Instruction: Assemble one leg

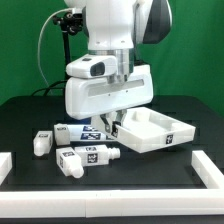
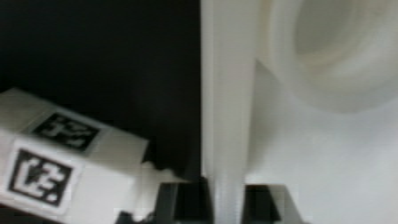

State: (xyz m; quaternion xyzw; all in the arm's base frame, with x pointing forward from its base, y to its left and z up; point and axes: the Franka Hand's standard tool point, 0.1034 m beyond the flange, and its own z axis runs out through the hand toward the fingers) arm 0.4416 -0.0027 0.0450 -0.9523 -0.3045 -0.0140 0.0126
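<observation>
Several small white legs with black-and-white tags lie on the black table: one (image 1: 78, 131) next to the gripper, one (image 1: 42, 142) further toward the exterior view's left, two (image 1: 88, 156) in front. The large white rimmed tray-like piece (image 1: 168, 141) lies at the exterior view's right. My gripper (image 1: 112, 124) is down at that piece's near-left rim. In the wrist view the gripper (image 2: 222, 205) has a black finger (image 2: 180, 203) on each side of the upright white rim wall (image 2: 222, 90), touching it. A tagged leg (image 2: 54, 150) lies just outside the wall.
White border bars lie at the table's front, one at the exterior view's left (image 1: 5, 166) and one at the right (image 1: 210, 170). The tray's inner floor with a round recess (image 2: 338, 50) shows beyond the wall. A green wall stands behind.
</observation>
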